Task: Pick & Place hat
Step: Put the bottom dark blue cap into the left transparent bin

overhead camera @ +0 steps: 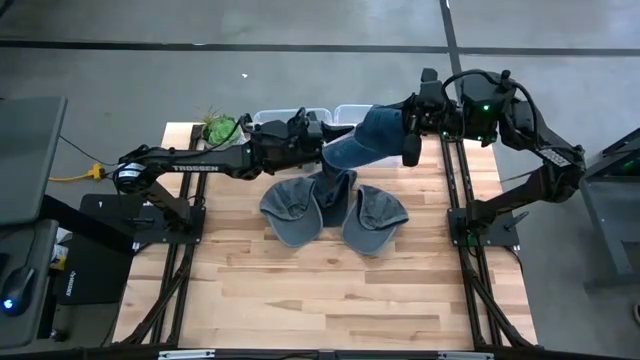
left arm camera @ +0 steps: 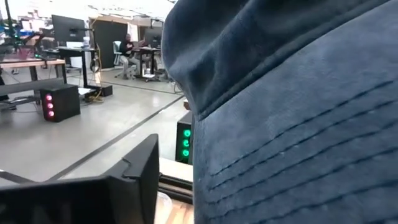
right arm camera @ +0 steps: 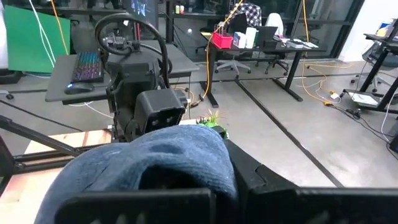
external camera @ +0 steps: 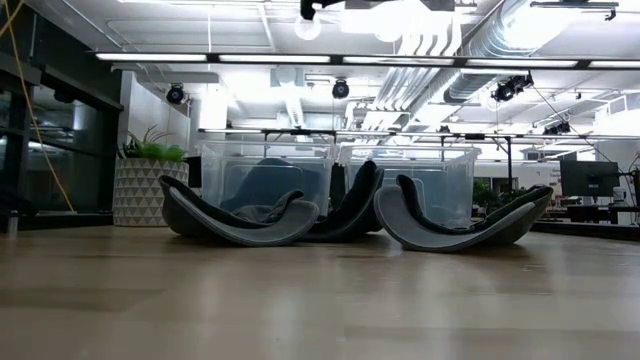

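A blue hat [overhead camera: 365, 140] hangs in the air between my two arms, over the far middle of the table. My right gripper [overhead camera: 410, 140] reaches in level from the table's right and is shut on the hat [right arm camera: 149, 162]. My left gripper [overhead camera: 325, 135] comes in level from the left and stands open at the hat's stitched brim [left arm camera: 298, 124]. One left finger [left arm camera: 137, 180] shows apart from the brim; the hat hides the other. Three grey hats [overhead camera: 290, 205] [overhead camera: 335, 195] [overhead camera: 375, 215] rest on the table below, brims curling up [external camera: 240, 220]. My right gripper holds the blue hat at its right end [overhead camera: 398, 128], coming level from the table's right. The hat's bulging cloth [right arm camera: 186, 155] hides the place of contact. The hat is lifted clear of the table and the grey hats. Whether my left gripper touches the hat, I cannot tell.
Two clear plastic bins [overhead camera: 290, 117] [overhead camera: 352, 110] stand along the far edge behind the hats [external camera: 265, 170]. A potted plant [overhead camera: 218, 127] sits at the far left corner. Bare wood stretches across the near half of the table [overhead camera: 320, 290].
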Tool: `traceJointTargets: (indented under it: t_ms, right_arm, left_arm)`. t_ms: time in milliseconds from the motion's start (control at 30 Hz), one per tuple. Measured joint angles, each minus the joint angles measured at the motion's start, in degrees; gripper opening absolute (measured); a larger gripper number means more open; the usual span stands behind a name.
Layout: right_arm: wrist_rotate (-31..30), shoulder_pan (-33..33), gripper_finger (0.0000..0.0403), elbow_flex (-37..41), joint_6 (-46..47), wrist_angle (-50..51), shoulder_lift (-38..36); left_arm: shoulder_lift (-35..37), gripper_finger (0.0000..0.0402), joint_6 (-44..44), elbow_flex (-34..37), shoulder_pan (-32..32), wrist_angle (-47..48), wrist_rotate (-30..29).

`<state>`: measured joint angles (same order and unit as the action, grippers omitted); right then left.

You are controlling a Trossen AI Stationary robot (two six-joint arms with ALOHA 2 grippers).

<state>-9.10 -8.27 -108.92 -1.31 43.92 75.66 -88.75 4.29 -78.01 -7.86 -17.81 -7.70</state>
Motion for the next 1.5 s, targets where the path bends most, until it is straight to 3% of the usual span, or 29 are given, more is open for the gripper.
traceJointTargets:
  t_ms: [133, 267, 333, 1000, 1167, 1500]
  right_arm:
    - [0.0, 0.0, 0.0000, 0.0, 0.0, 0.2, 0.0]
    - [-0.2, 0.0, 0.0000, 0.0, 0.0, 0.5, 0.0]
    - [-0.2, 0.0, 0.0000, 0.0, 0.1, 0.9, 0.1]
    - [-2.1, 0.0, 0.0016, 0.1, -0.5, 3.9, 0.1]
    - [-2.3, 0.0, 0.0060, 0.1, -1.5, 2.1, -0.3]
    - [-1.7, 0.0, 0.0195, -0.1, -1.6, 0.8, -1.2]
  left_arm:
    - [0.0, 0.0125, 0.0, -0.3, 0.0, 0.0, 2.0]
    - [0.0, 0.0035, -0.1, -0.3, 0.0, 0.0, 3.8]
    - [0.0, 0.0013, 0.1, -0.3, 0.0, -0.1, 4.5]
    - [0.1, 0.0001, 5.0, -0.4, 0.0, 3.0, 2.6]
    - [0.1, 0.0000, 5.0, -0.3, 0.0, 2.9, 2.6]
    - [0.1, 0.0000, 5.0, -0.4, 0.0, 3.0, 2.2]
